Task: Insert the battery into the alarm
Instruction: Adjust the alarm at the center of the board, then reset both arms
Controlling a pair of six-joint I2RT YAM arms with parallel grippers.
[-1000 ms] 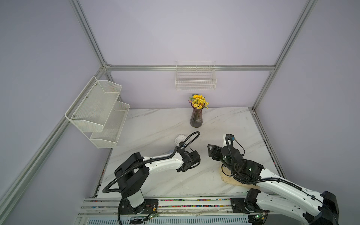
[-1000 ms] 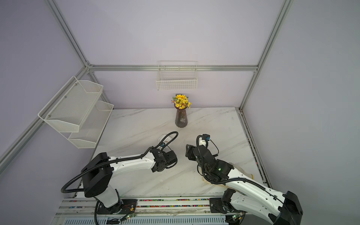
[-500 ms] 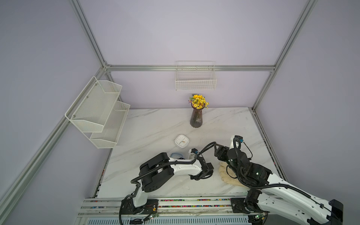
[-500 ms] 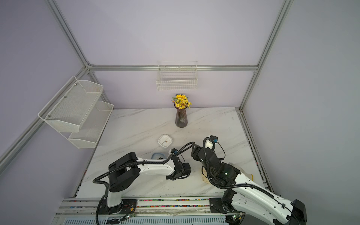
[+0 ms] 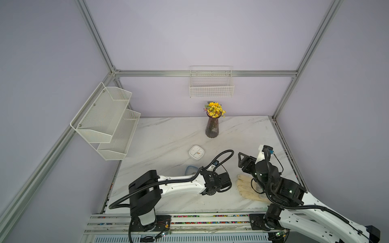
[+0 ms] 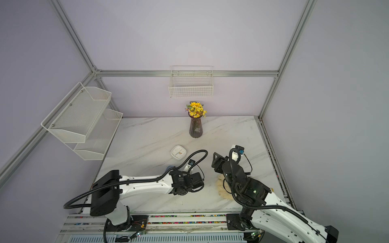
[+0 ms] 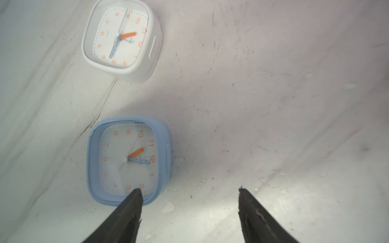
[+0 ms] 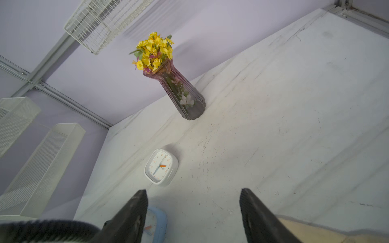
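A blue alarm clock (image 7: pixel 128 161) and a white alarm clock (image 7: pixel 121 37) lie face up, near but apart.

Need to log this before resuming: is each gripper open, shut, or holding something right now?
Left gripper: open, jaws wide apart, holding nothing.
Right gripper: open, jaws wide apart, holding nothing.

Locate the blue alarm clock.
In a top view the blue alarm clock lies on the table, between the white alarm clock and the left arm, which partly hides it.
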